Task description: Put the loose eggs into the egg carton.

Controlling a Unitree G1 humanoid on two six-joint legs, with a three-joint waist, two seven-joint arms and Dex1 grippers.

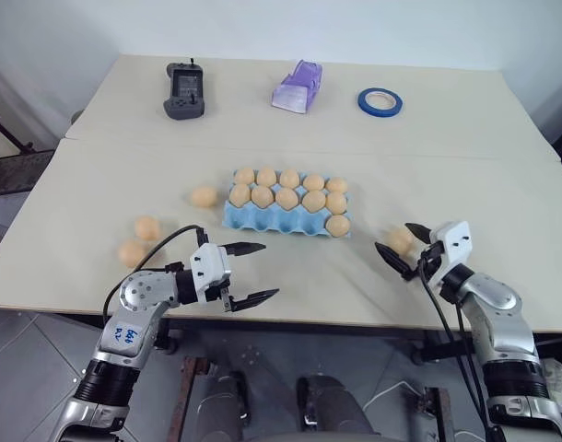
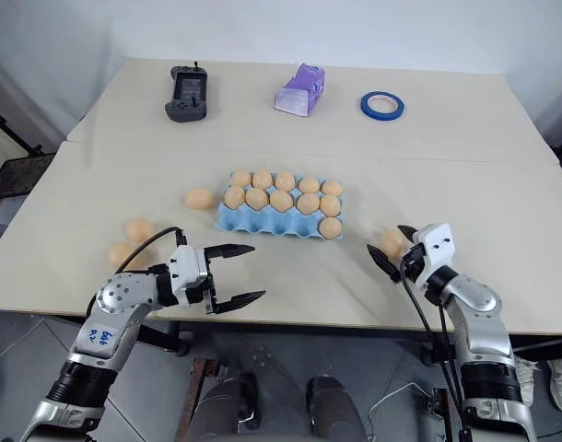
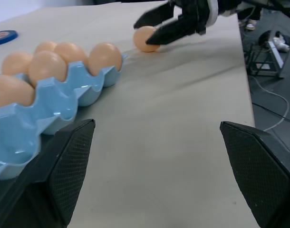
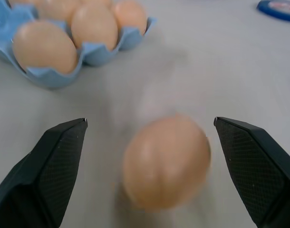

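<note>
The step in hand looks like the reach for a loose egg on the robot's right. The right pincer (image 1: 409,245) stands wide and empty near the front edge of the table (image 1: 299,290), its two black fingers on either side of a pale tan egg (image 1: 400,239) that lies on the table top; in the right wrist view this egg sits between the fingers, not yet gripped. The next move, as I judge it, is to close gently on that smooth, rounded shell, which may roll or slip, then lift and carry it to a free cup.

The left pincer (image 1: 251,273) is also wide and holds nothing, hovering level near the front edge and pointing toward the middle. Beside it, on the robot's left, two more eggs (image 1: 139,240) lie close together, and a further one (image 1: 204,196) lies just left of the carton.

The egg carton (image 1: 263,220) sits mid-table: a light blue moulded tray with scalloped edges and round cups. The two far rows are full, and the near row holds a single egg at its right end.

At the far side lie a dark handheld controller (image 1: 183,90), a purple ridged object (image 1: 298,87) and a blue tape roll (image 1: 380,101).
</note>
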